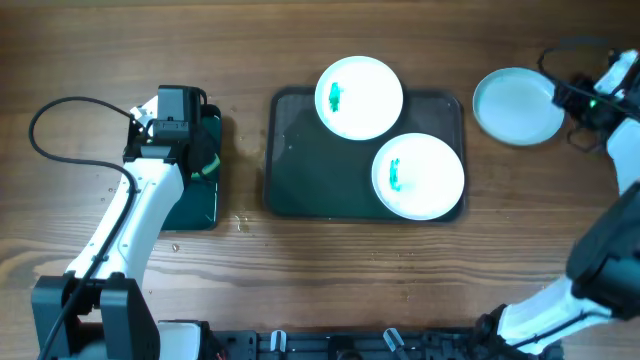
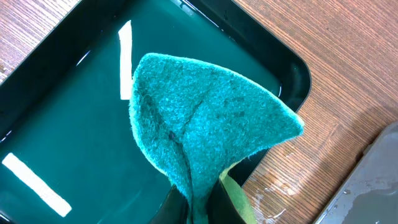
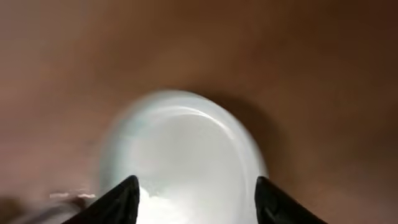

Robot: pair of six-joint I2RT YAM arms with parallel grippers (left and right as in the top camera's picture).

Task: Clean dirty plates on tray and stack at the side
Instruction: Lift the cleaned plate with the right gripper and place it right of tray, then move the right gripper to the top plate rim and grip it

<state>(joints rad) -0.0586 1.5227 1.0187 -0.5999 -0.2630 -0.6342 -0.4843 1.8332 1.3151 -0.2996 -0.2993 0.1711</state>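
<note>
Two white plates with green smears lie on the dark tray [image 1: 300, 150]: one [image 1: 359, 96] at its back edge, one [image 1: 418, 176] at its front right. A faintly bluish plate [image 1: 516, 105] lies on the table right of the tray; it also shows blurred in the right wrist view [image 3: 186, 155]. My right gripper [image 3: 196, 199] is open and empty above this plate, at the far right in the overhead view [image 1: 575, 98]. My left gripper [image 2: 196, 202] is shut on a teal cloth [image 2: 205, 118] over the small black tray [image 2: 62, 124].
The small black tray [image 1: 200, 200] holding water sits left of the large tray. Water drops lie on the wood [image 1: 240, 222] beside it. A black cable [image 1: 60, 130] loops at the far left. The left arm [image 1: 130, 220] stretches from the front left.
</note>
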